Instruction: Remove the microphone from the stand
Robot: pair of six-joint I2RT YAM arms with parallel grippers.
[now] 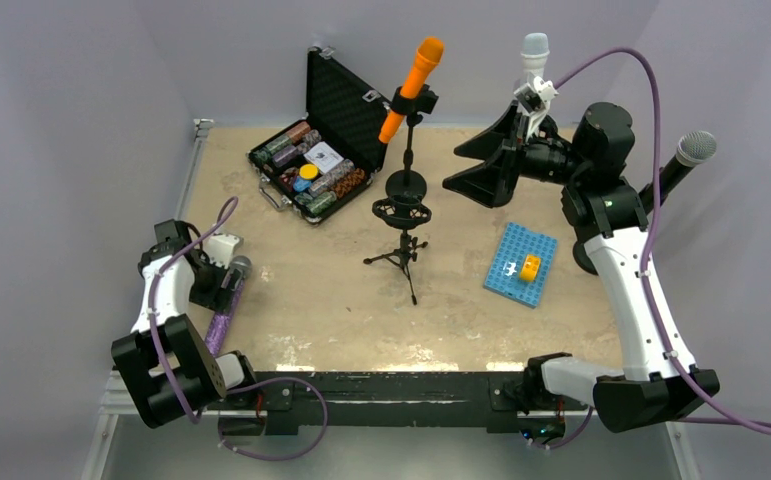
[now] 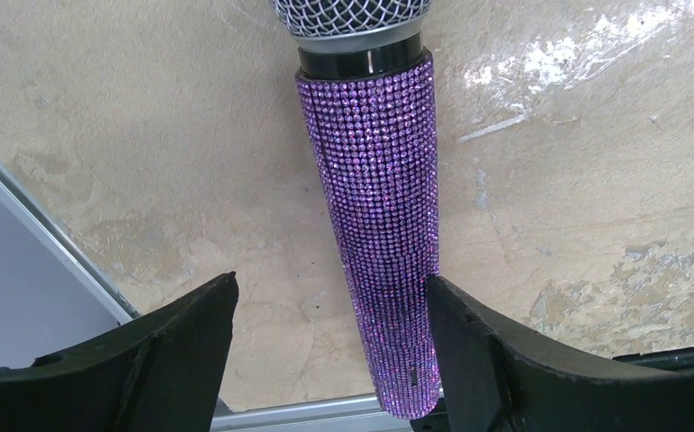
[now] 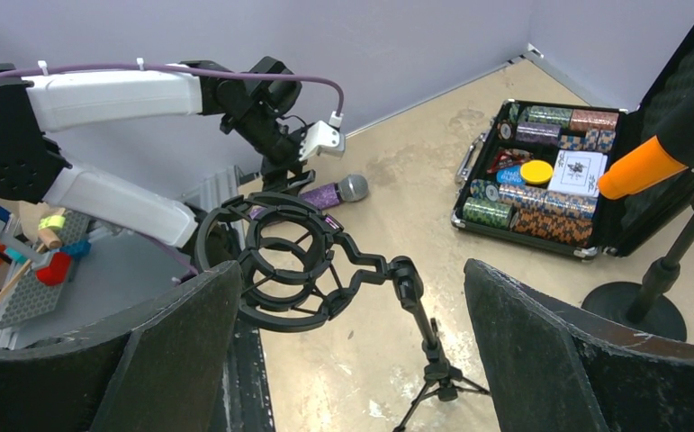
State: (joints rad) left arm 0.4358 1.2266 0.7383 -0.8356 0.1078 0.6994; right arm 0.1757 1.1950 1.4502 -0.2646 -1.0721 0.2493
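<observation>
A purple glitter microphone (image 1: 224, 310) with a silver mesh head lies flat on the table at the left. It also shows in the left wrist view (image 2: 374, 207) and the right wrist view (image 3: 325, 193). My left gripper (image 2: 332, 283) is open and straddles its handle end; the right finger (image 2: 505, 360) touches it and the left finger stands apart. The black tripod stand (image 1: 404, 215) in the middle has an empty shock-mount ring (image 3: 289, 261). My right gripper (image 1: 453, 168) is open and empty, raised at the back right, and faces the stand (image 3: 352, 270).
An orange microphone (image 1: 413, 85) sits clipped on a round-base stand behind the tripod. An open black case of poker chips (image 1: 311, 165) is at the back left. A blue baseplate (image 1: 521, 263) lies at the right. A white microphone (image 1: 534, 50) and a black one (image 1: 686, 160) stand at the back right.
</observation>
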